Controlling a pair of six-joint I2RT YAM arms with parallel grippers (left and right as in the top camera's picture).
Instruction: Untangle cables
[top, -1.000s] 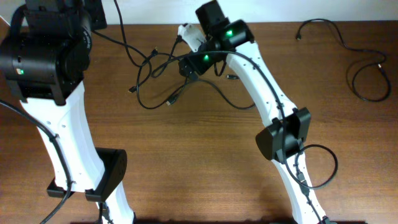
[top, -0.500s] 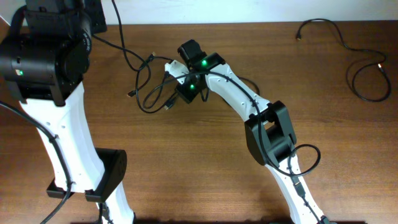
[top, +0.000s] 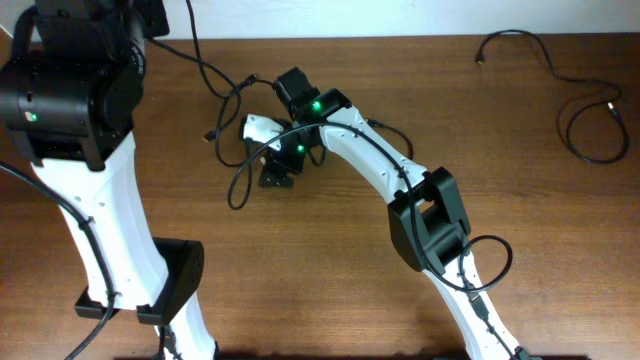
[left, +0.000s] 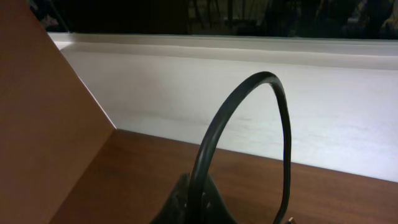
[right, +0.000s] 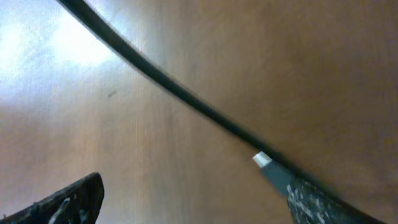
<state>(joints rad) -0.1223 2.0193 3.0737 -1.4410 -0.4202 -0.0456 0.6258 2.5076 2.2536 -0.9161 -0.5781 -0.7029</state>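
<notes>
The cables (top: 232, 125) lie as a loose black tangle at the table's back middle, with one strand running up to the top left. In the left wrist view my left gripper (left: 198, 204) is shut on a black cable (left: 249, 93) that arches above the jaws. Overhead, this gripper is out of the picture, past its top edge. My right gripper (top: 278, 168) is open, low over the table at the tangle's right side. In the right wrist view its fingers (right: 193, 205) are spread apart. A cable (right: 161, 84) crosses diagonally, and its silver-tipped plug (right: 262, 160) lies against the right finger.
A separate black cable (top: 590, 115) curls at the back right of the table. The right arm's own wire (top: 500, 265) loops near its base. A white wall (left: 249, 118) runs behind the table's back edge, and a brown panel (left: 43, 124) stands at the left.
My right gripper has swung left and toward the front, through the tangle. The loops have been drawn leftward into a tighter bunch. The left arm has stayed still.
</notes>
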